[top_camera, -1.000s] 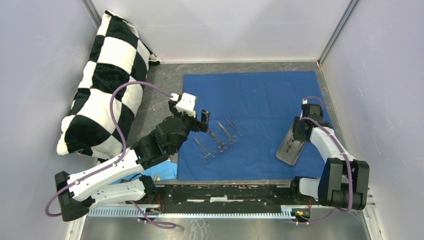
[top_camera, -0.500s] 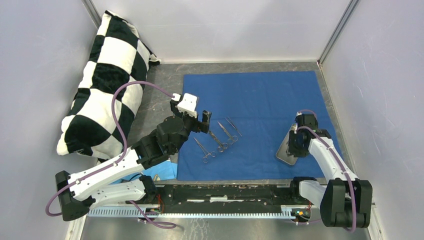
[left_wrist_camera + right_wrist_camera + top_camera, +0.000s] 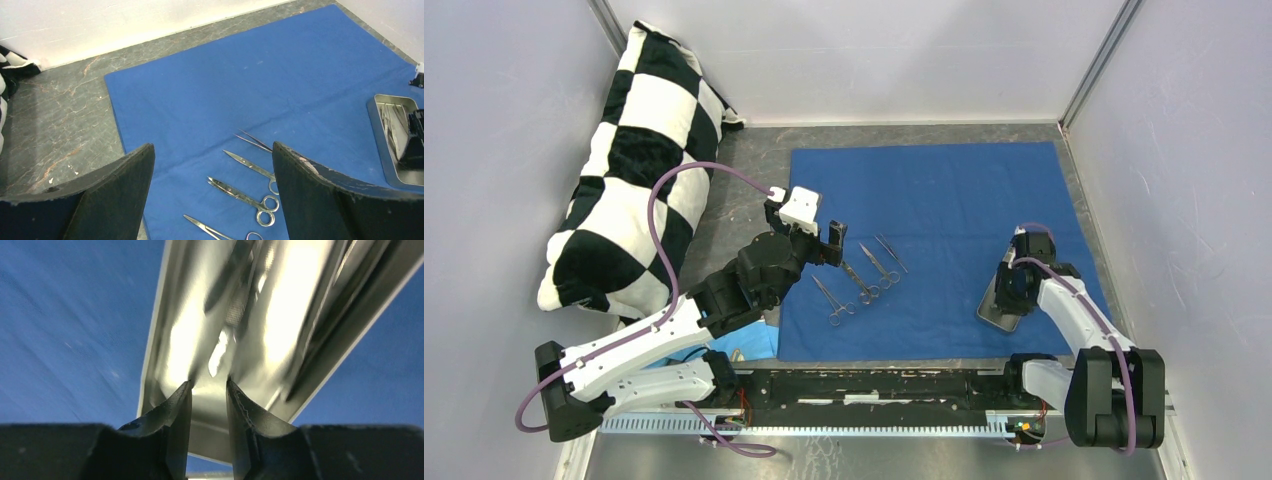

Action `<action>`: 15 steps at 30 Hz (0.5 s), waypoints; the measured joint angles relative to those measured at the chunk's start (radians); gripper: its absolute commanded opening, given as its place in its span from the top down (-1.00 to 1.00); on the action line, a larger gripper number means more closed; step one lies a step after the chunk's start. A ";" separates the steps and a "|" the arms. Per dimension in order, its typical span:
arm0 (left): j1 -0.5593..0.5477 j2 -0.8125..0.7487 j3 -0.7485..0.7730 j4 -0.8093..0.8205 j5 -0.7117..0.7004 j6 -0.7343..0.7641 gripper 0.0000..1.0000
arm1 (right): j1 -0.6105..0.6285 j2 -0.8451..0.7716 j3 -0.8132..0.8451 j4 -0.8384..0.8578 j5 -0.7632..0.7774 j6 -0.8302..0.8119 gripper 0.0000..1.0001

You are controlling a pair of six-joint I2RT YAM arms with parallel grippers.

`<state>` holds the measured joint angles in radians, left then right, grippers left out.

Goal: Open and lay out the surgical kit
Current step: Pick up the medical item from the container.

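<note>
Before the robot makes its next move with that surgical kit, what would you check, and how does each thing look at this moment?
1. Blue cloth spread flat on the table: ok.
2. Scissors and the other tools taken out lie side by side on the cloth: ok.
3. Left gripper open, above the cloth, holding nothing: ok.
4. Right gripper down inside the steel tray: ok.
5. Right gripper pinching something, its fingers nearly together: cannot tell.
6. Tray emptied: not ok, thin instruments lie in it.
</note>
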<state>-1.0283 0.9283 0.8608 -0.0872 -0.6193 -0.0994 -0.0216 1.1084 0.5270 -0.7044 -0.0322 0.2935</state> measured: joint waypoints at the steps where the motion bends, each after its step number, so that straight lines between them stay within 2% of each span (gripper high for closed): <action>1: 0.000 0.000 0.000 0.000 0.000 0.000 -0.85 | 0.000 0.002 0.000 0.036 -0.002 0.008 0.26; 6: 0.000 0.001 0.000 0.000 -0.002 0.000 -0.85 | 0.001 0.026 0.019 0.165 0.036 0.036 0.23; 15: 0.000 0.003 0.000 0.000 -0.008 0.000 -0.86 | -0.034 0.064 0.183 0.178 0.202 -0.032 0.12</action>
<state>-1.0283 0.9314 0.8608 -0.0875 -0.6270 -0.0994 -0.0559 1.1728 0.7097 -0.5266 0.1699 0.2615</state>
